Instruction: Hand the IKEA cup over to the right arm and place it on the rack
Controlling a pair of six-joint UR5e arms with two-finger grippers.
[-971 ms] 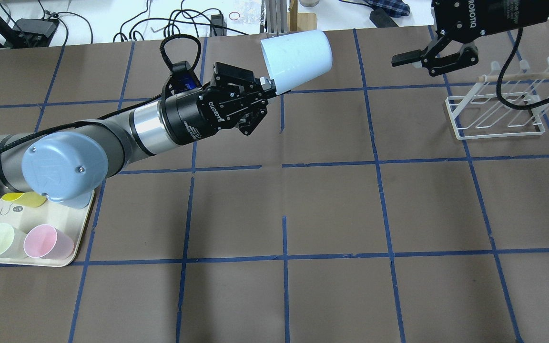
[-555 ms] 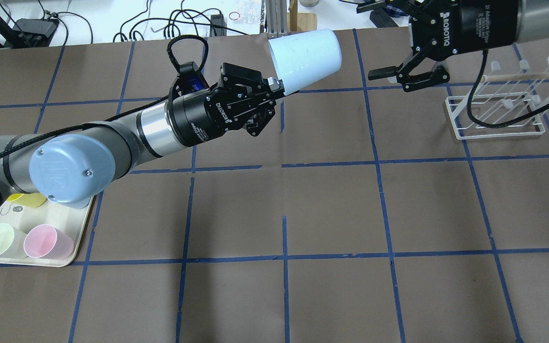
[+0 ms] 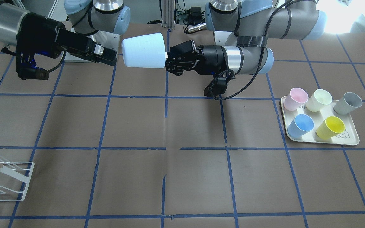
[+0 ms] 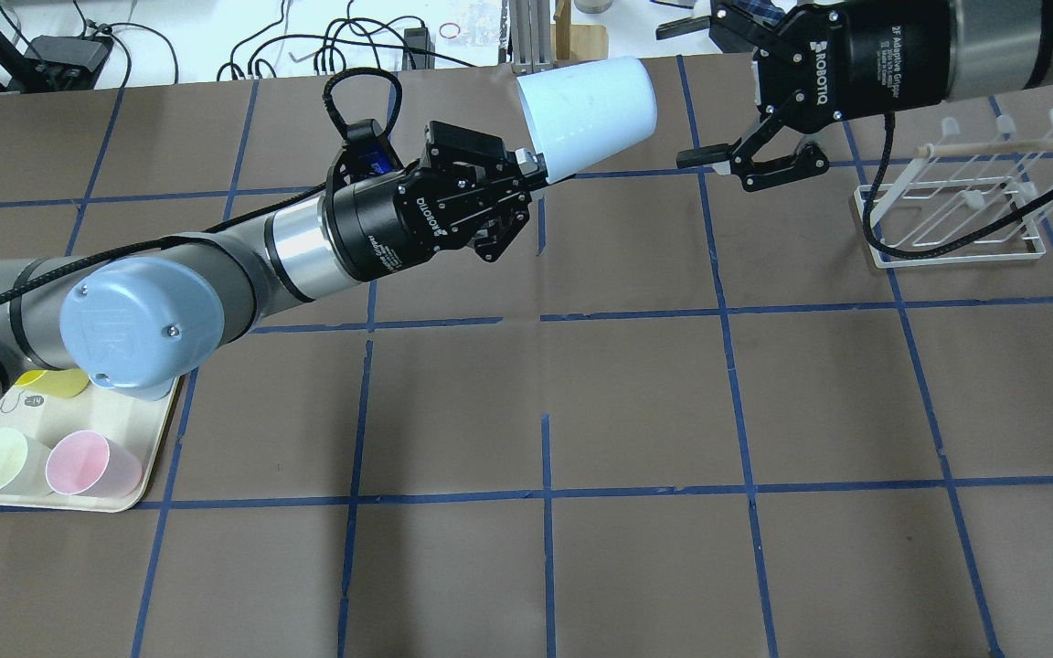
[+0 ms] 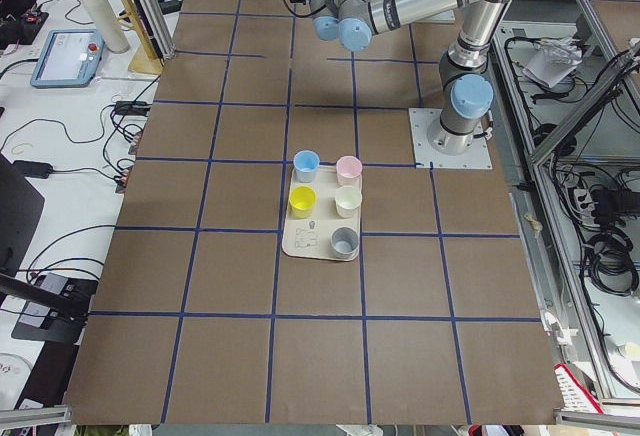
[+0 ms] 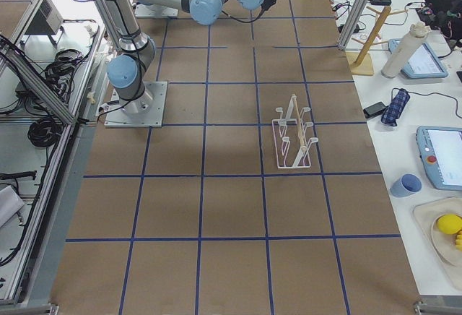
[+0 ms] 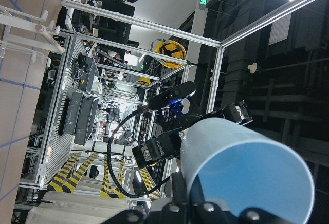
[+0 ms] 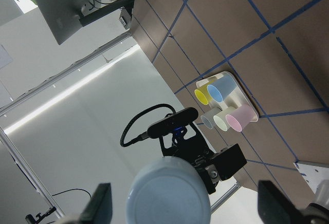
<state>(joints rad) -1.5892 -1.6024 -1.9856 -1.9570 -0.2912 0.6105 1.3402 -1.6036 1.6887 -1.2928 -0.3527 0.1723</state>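
My left gripper (image 4: 531, 167) is shut on the rim of the IKEA cup (image 4: 586, 108), a pale sky-blue tumbler held on its side high above the table, base pointing right. It also shows in the front view (image 3: 143, 50) and the left wrist view (image 7: 241, 172). My right gripper (image 4: 673, 96) is open just beyond the cup's base, one finger on each side of it, not touching. The right wrist view shows the cup's base (image 8: 168, 193) between the spread fingers (image 8: 100, 206). The white wire rack (image 4: 947, 219) with its wooden dowel stands on the table under the right arm.
A cream tray (image 3: 353, 142) at the robot's left holds pink, pale green, grey, deeper blue (image 3: 301, 125) and yellow cups; it also shows in the overhead view (image 4: 138, 498). Cables and equipment lie beyond the table's far edge.
My right gripper has moved left, from near the rack up to the cup's base, and stays open. My left arm has shifted the cup slightly right.
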